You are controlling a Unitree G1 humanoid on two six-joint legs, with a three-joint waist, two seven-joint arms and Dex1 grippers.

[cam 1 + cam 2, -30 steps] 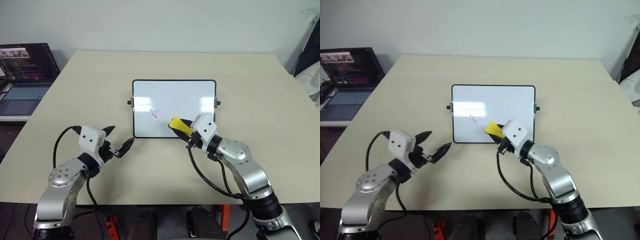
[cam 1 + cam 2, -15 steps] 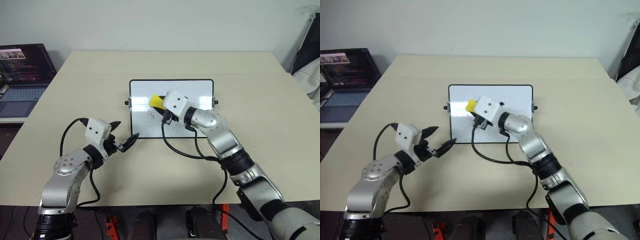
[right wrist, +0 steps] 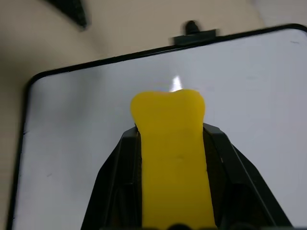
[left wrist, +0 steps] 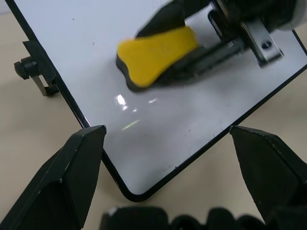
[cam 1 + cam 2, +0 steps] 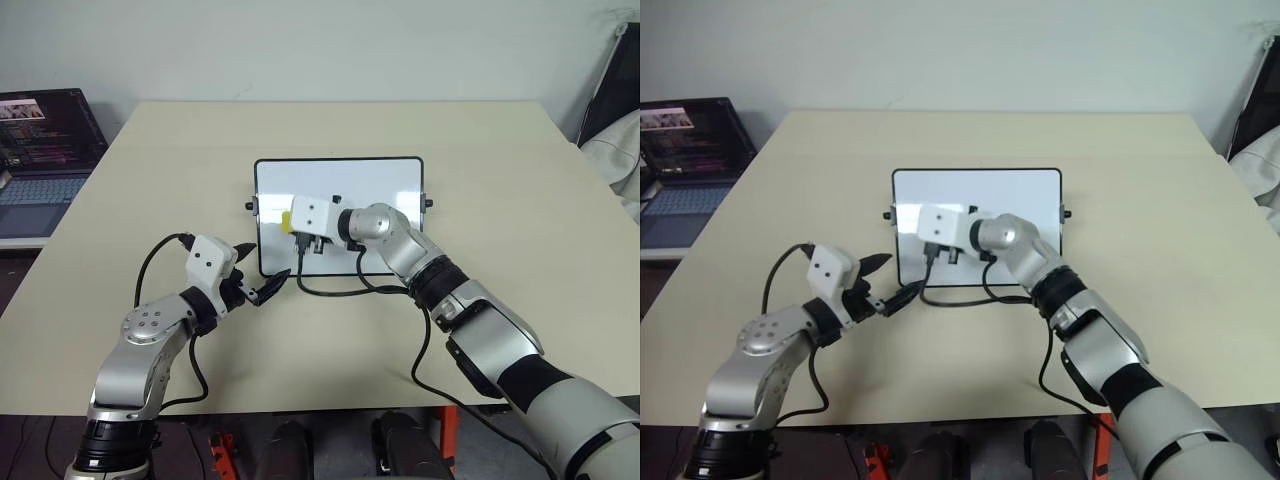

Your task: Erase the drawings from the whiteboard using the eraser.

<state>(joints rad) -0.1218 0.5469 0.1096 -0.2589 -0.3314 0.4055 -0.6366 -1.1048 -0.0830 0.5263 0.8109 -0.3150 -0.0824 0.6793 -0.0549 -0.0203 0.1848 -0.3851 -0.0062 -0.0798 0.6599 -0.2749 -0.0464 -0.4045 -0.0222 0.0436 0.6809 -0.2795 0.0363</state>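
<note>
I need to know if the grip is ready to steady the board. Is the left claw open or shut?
Open. The left claw has its two black fingers spread wide at the whiteboard's near corner.

Whiteboard (image 5: 375, 185): no legible writing.
Eraser (image 3: 171, 153): no label or brand.
Laptop (image 5: 40, 130) screen: text too small to read.
</note>
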